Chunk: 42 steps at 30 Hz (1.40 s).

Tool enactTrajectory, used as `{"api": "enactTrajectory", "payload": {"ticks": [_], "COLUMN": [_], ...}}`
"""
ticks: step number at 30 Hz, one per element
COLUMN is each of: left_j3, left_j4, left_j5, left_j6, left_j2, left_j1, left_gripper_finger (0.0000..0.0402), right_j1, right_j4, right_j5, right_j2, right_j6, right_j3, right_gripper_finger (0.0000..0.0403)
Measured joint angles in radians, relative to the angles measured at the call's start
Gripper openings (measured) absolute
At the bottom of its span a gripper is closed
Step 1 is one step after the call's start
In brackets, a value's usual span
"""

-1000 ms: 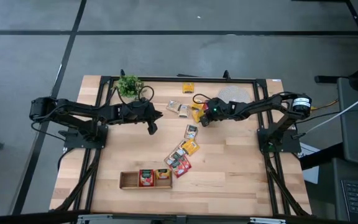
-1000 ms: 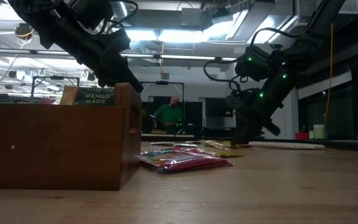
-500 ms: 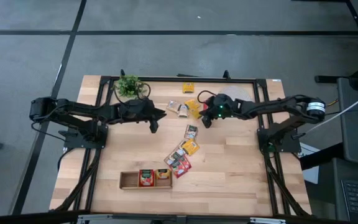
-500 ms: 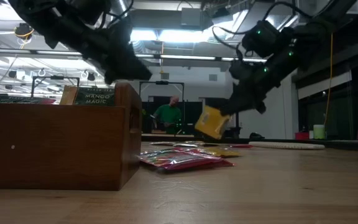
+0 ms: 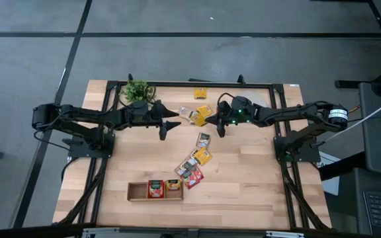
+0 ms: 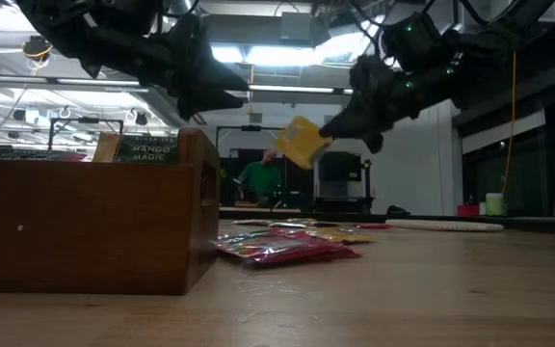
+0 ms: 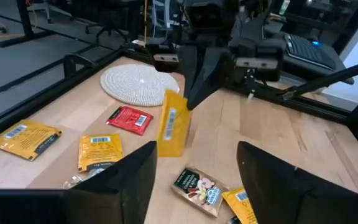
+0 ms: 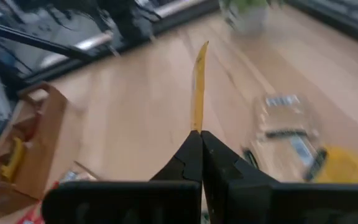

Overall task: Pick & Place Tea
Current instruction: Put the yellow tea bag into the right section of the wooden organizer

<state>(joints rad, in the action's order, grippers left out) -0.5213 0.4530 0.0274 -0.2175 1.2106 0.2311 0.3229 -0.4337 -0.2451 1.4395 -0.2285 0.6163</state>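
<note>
End effector, R (image 8: pixel 197 132), pinches yellow sachet (image 8: pixel 197 87), edge-on.

potted plant (image 5: pixel 137 90), woven mat (image 7: pixel 140 81), wooden tray (image 5: pixel 137 192)

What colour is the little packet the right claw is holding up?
Yellow; the tea sachet in the right gripper shows best in the left wrist view.

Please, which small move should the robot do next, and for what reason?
Probably the right end effector, shut on the yellow tea sachet and holding it above the table, should carry it toward the left end effector for a handover. The left end effector is open, facing the sachet, so a handover is possible.
</note>
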Motion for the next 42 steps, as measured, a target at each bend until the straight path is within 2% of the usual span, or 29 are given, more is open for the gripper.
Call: {"api": "enactTrajectory", "payload": {"ticks": [6,14,25,34,42], "left_j3": [0.0,0.0,0.0,0.0,0.0], "left_j4": [0.018,0.068,0.099,0.176,0.227], "left_j5": [0.0,0.051,0.062,0.096,0.123], "left_j6": [0.004,0.004,-0.004,0.065,0.063], "left_j2": [0.0,0.0,0.0,0.0,0.023], "left_j1": [0.0,0.0,-0.001,-0.025,-0.028], "left_gripper_finger": [0.0237,0.0231,0.0231,0.0214,0.0172], "right_j1": [0.0,-0.021,-0.073,-0.073,-0.073], "right_j4": [-0.114,-0.205,-0.177,-0.164,-0.166], "right_j5": [-0.069,-0.09,-0.091,-0.09,-0.09], "right_j2": [0.0,-0.001,-0.001,-0.001,-0.001], "right_j6": [0.002,0.02,0.093,0.103,0.103], "right_j3": [0.0,0.002,0.078,0.101,0.103], "right_gripper_finger": [0.0,0.0,0.0,0.0,0.0]}}
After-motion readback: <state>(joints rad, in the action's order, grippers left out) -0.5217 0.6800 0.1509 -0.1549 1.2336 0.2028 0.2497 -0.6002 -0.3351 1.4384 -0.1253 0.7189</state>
